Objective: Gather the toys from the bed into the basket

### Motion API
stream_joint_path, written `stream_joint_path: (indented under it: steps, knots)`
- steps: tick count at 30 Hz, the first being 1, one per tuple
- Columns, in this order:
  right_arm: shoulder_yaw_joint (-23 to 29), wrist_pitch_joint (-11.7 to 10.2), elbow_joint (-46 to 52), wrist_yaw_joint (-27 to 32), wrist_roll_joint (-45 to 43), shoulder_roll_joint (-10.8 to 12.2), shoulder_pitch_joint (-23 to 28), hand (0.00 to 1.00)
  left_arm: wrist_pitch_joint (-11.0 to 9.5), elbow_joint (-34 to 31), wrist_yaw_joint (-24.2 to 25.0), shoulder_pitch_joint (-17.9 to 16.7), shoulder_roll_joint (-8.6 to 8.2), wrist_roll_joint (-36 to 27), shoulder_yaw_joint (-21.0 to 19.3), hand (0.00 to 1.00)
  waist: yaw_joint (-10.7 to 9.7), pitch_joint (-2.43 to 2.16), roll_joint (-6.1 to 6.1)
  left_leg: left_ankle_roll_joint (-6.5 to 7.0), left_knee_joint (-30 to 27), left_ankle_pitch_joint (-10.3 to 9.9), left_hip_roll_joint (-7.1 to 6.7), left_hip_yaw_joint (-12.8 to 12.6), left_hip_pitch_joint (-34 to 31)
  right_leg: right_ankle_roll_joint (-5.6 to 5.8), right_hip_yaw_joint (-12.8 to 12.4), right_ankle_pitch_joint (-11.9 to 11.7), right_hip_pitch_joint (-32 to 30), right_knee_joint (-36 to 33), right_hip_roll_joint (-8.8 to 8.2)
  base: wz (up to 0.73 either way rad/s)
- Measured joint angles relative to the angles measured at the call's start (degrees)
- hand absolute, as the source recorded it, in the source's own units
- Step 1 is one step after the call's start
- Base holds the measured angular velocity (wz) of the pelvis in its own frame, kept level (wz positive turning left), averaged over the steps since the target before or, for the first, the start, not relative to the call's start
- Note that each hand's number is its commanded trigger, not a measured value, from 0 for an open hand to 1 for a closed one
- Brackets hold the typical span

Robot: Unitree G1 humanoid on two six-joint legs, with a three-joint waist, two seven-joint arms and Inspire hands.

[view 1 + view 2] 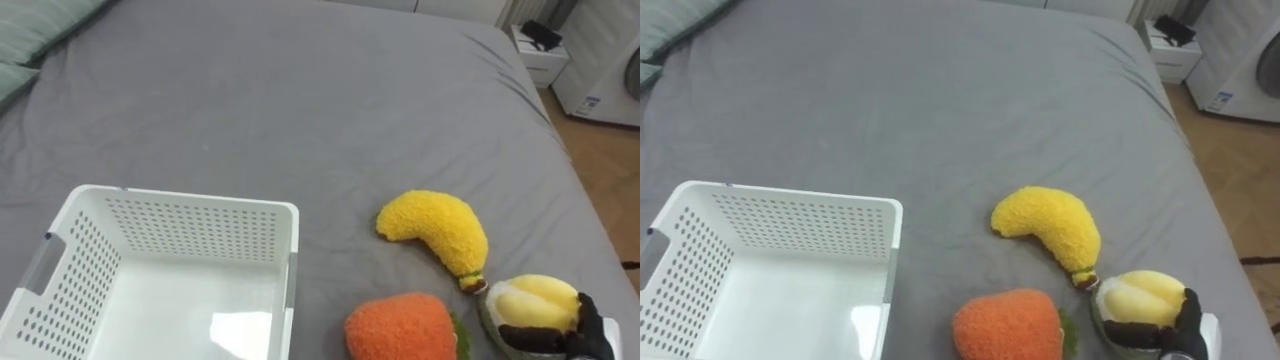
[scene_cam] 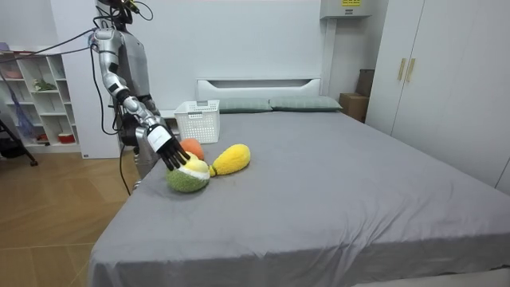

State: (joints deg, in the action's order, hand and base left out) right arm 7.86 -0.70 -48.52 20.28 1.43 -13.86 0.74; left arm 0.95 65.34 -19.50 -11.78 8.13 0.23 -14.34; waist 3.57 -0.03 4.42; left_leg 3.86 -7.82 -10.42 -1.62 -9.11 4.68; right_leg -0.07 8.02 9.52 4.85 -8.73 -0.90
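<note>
Three plush toys lie on the grey bed (image 1: 300, 110) near its right edge: a yellow banana (image 1: 438, 230), an orange round one (image 1: 400, 328) and a green and yellow one (image 1: 535, 298). My right hand (image 1: 590, 330) lies on the green and yellow toy with its dark fingers open over it. A white perforated basket (image 1: 180, 215) stands to the left of the toys with nothing inside. In the room view I stand at the bedside, my right hand (image 2: 171, 153) reaching down onto the green and yellow toy (image 2: 189, 178), beside the banana (image 2: 231, 159) and the basket (image 2: 198, 119).
Pillows (image 1: 40, 25) lie at the head of the bed, far left. Past the bed's right edge are wooden floor, a white nightstand (image 1: 540, 55) and a white appliance (image 1: 605, 70). Shelves (image 2: 36, 104) stand behind me and a wardrobe (image 2: 430, 72) across the room.
</note>
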Motion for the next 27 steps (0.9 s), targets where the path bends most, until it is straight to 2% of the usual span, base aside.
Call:
stream_joint_path:
  steps: [5, 11, 12, 13, 14, 15, 19, 23, 27]
  knots:
    - [-1.1, -0.5, -0.3, 0.3, -0.2, 0.0, -0.2, 0.0, 0.3, 0.0, -0.1, -0.2, 0.01, 0.0, 0.0, 0.0, -0.1, 0.03, -0.6, 0.0, 0.0, 0.0, 0.01, 0.0, 0.1, 0.0, 0.0, 0.0, 0.1, 0.0, 0.03, 0.0]
    - [-1.7, -0.4, -1.1, 0.2, -1.9, 0.0, -0.2, 0.0, 0.5, 0.0, -0.2, -0.3, 0.01, 0.0, 0.0, 0.0, -0.2, 0.08, -0.63, 0.0, 0.0, 0.0, 0.01, 0.0, 0.1, 0.0, 0.0, 0.0, 0.1, 0.0, 0.03, 0.0]
    - [-1.7, -0.5, -2.3, 0.2, -2.7, -0.1, -0.3, 0.04, 0.5, -0.1, -0.3, -0.3, 0.01, 0.0, 0.0, 0.0, -0.2, 0.07, -0.61, -0.01, 0.0, 0.0, 0.01, 0.1, 0.1, 0.0, 0.1, 0.0, 0.1, 0.0, 0.03, 0.0]
    - [-1.6, -0.5, -2.9, 0.2, -3.1, -0.1, -0.3, 0.38, 0.5, -0.1, -0.3, -0.3, 0.01, 0.0, 0.0, 0.0, -0.2, 0.07, -0.6, -0.01, 0.0, 0.0, 0.01, 0.1, 0.1, 0.0, 0.1, 0.0, 0.1, 0.0, 0.02, 0.0]
    - [-1.6, -0.4, -3.7, 0.2, -3.9, -0.1, -0.3, 0.84, 0.5, -0.2, -0.3, -0.3, 0.01, 0.0, 0.0, 0.0, -0.2, 0.09, -0.59, -0.01, 0.0, 0.0, 0.0, 0.1, 0.1, 0.0, 0.1, 0.0, 0.1, 0.0, 0.03, 0.0]
    - [-1.6, -0.4, -4.4, 0.2, -4.4, -0.1, -0.3, 1.0, 0.5, -0.2, -0.4, -0.3, 0.02, 0.0, 0.0, 0.0, -0.3, 0.09, -0.59, -0.01, 0.0, 0.0, 0.0, 0.1, 0.1, 0.0, 0.1, 0.0, 0.1, 0.0, 0.03, 0.0]
    - [-1.0, -0.4, -5.3, 0.3, -5.7, -0.3, -0.2, 1.0, 0.5, -0.2, -1.3, -0.2, 0.02, 0.0, 0.0, 0.0, -0.6, 0.12, -0.56, -0.01, 0.1, 0.0, -0.01, 0.2, 0.0, 0.0, 0.1, 0.0, 0.2, 0.0, 0.04, 0.0]
    - [-0.9, -0.7, -7.3, 0.1, -6.8, -2.2, -0.3, 1.0, 0.5, -0.1, -1.9, -0.3, 0.25, 0.0, 0.0, 0.0, -0.6, 0.23, -0.4, -0.01, 0.1, 0.0, -0.01, 0.3, 0.6, 0.0, 0.0, 0.0, 1.2, 0.1, 0.05, 0.0]
    - [-0.3, -0.4, -9.7, 0.0, -6.8, -2.2, -0.1, 1.0, 0.5, 0.0, -2.3, -0.5, 0.22, 0.0, 0.0, 0.0, -0.5, 0.28, -0.37, -0.03, 0.1, 0.0, 0.01, 0.4, 0.8, 0.0, 0.0, 0.0, 1.3, 0.0, 0.06, 0.0]
